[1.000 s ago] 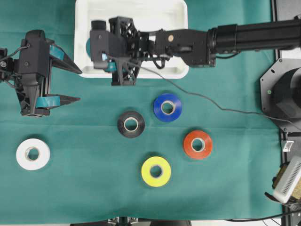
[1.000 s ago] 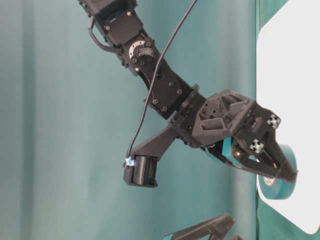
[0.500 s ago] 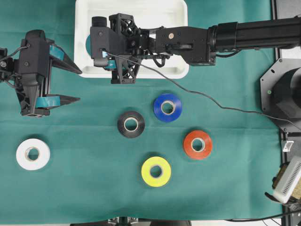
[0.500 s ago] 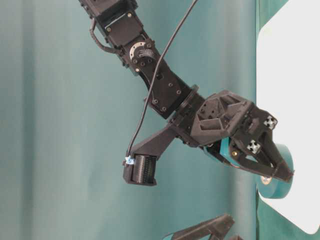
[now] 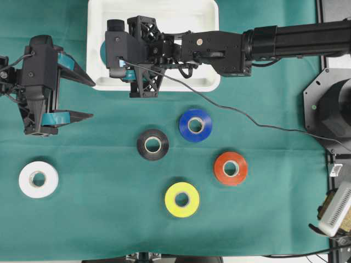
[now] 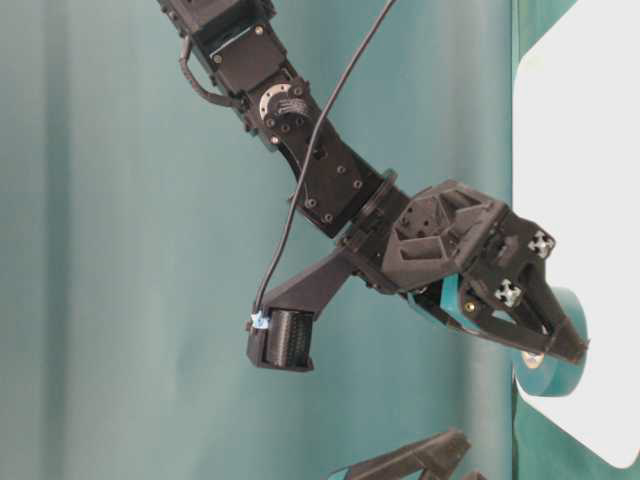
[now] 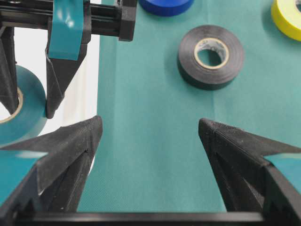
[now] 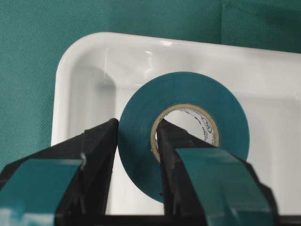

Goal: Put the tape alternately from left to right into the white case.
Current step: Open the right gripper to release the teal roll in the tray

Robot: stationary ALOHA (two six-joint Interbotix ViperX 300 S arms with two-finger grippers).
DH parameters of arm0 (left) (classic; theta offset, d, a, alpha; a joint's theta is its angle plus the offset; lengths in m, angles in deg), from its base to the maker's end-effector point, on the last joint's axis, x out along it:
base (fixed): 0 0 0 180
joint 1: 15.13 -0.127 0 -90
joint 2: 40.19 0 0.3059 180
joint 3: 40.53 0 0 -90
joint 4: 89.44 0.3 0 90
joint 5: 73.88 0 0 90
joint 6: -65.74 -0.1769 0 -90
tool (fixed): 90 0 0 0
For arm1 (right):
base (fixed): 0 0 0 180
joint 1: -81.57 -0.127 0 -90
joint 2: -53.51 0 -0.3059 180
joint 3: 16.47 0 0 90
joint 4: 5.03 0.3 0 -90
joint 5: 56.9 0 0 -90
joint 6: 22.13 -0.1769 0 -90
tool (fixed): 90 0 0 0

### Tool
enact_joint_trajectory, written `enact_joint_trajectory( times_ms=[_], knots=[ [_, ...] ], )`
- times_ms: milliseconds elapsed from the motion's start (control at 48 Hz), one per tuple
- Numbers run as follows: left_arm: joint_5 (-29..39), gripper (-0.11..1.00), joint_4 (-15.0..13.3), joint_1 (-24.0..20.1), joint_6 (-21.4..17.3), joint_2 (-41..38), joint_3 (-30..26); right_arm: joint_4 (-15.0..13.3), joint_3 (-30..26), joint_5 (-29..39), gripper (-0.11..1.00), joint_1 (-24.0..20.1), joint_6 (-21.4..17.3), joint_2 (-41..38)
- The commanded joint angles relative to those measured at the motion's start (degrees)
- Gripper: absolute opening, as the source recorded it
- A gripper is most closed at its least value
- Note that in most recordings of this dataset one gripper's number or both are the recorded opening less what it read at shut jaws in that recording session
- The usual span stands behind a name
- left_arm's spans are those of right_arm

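My right gripper (image 8: 137, 125) is shut on the teal roll of tape (image 8: 188, 89). One finger is inside its core and the other is outside. It holds the roll nearly flat over the left end of the white case (image 5: 181, 16), close to the floor of the case (image 6: 580, 150). My left gripper (image 5: 92, 98) is open and empty over the cloth, left of the case. On the cloth lie the white roll (image 5: 38, 179), black roll (image 5: 152, 144), blue roll (image 5: 195, 125), red roll (image 5: 230, 168) and yellow roll (image 5: 182, 199).
A thin black cable (image 5: 247, 118) trails from the right arm across the green cloth, above the blue and red rolls. Dark equipment (image 5: 329, 109) and a white box (image 5: 335, 211) stand along the right edge.
The right gripper has shifted slightly sideways with the teal roll. The left arm and the loose rolls have not moved.
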Motion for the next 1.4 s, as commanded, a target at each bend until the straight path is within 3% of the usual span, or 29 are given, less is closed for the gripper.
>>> enact_joint_trajectory(
  times_ms=[0, 83, 250, 292, 417, 667, 1375],
  knots=[
    [-0.3, 0.59, -0.1, -0.1, 0.1, 0.8, -0.6, 0.0, -0.6, -0.1, 0.23, 0.1, 0.0, 1.5],
    [-0.3, 0.59, -0.1, -0.1, 0.1, 0.8, -0.6, 0.0, -0.6, -0.2, 0.27, 0.0, -0.1, 1.5],
    [-0.2, 0.59, -0.1, -0.1, 0.1, 0.9, -0.6, -0.1, -0.6, -0.3, 0.75, 0.0, 0.0, 1.5],
    [-0.2, 0.59, -0.1, -0.1, 0.1, 0.8, -0.5, -0.1, -0.6, -0.3, 0.80, 0.1, 0.0, 1.5],
    [-0.2, 0.59, -0.1, -0.1, 0.1, 0.8, -0.6, 0.0, -0.6, -0.1, 0.74, 0.1, 0.0, 1.5],
    [-0.2, 0.59, -0.1, -0.1, 0.1, 0.8, -0.6, 0.0, -0.6, 0.0, 0.74, -1.1, -0.1, 2.6],
    [-0.2, 0.59, -0.1, -0.1, 0.1, 0.9, -0.6, 0.1, 6.6, 1.1, 0.74, -11.7, -0.2, 12.1]
  ],
)
